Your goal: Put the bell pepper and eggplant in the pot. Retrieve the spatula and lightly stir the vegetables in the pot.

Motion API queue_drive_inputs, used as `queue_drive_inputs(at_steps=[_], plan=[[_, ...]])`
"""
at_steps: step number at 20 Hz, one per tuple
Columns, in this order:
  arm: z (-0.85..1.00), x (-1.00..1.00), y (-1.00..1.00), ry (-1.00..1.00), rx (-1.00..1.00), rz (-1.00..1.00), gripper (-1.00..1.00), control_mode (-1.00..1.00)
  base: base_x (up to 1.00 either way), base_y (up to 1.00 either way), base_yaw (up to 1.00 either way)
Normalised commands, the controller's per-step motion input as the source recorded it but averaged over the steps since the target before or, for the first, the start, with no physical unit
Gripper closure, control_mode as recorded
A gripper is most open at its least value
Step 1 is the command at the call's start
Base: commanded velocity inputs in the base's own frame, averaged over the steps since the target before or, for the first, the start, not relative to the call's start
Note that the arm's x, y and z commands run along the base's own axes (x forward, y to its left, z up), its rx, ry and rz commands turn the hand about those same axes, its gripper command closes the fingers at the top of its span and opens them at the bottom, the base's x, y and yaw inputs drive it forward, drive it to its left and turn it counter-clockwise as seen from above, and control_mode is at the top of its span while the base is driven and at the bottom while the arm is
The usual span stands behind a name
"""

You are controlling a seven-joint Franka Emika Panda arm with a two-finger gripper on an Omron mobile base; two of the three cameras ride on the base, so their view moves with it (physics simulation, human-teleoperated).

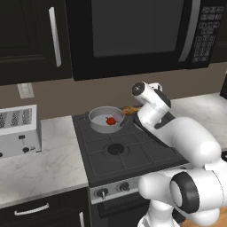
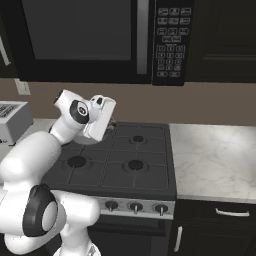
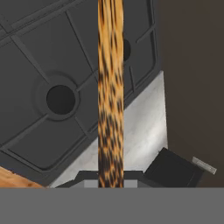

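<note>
Running straight up the middle of the hand view, the spatula (image 3: 110, 92) is closest to the lens, its mottled orange-brown handle rising from between the jaws, which are closed tight on it. Behind it lie the dark stove (image 3: 48, 65) grates and a strip of pale tabletop (image 3: 140, 127).

From the left base view, the pot (image 1: 105, 119) sits on the rear left burner with the red bell pepper (image 1: 110, 120) inside; a pale purplish shape beside the pepper may be the eggplant, but it is too small to be sure. An orange-brown bit of the spatula shows just right of the pot, by the wrist of the arm (image 1: 153, 108).

The step in hand looks like carrying the spatula over to stir. To do it well, bring the blade over the rim first, lower it into a bare part of the pot beside the vegetables, then sweep in small, slow arcs. Keep the grip firm, since a long thin handle can pivot when the blade meets resistance, and avoid pressing on the pot wall, which could shove it off the burner.
</note>
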Motion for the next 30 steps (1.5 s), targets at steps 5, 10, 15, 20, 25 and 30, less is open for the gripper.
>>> queue_drive_inputs(at_steps=[5,10,15,20,25,30], plan=[[0.2,-0.01,-0.23,0.0,0.0,0.0,1.0,-1.0,0.0,0.0,0.0],[0.0,0.0,0.0,0.08,-0.09,0.0,1.0,-1.0,0.0,0.0,0.0],[0.07,0.08,0.01,0.08,-0.11,0.0,1.0,-1.0,0.0,0.0,0.0],[0.02,0.07,0.03,0.08,-0.12,0.0,1.0,-1.0,0.0,0.0,0.0],[0.0,0.09,0.08,0.01,-0.06,0.0,1.0,-1.0,0.0,0.0,0.0],[0.01,0.0,0.05,-0.01,-0.01,0.0,1.0,-1.0,0.0,0.0,0.0]])
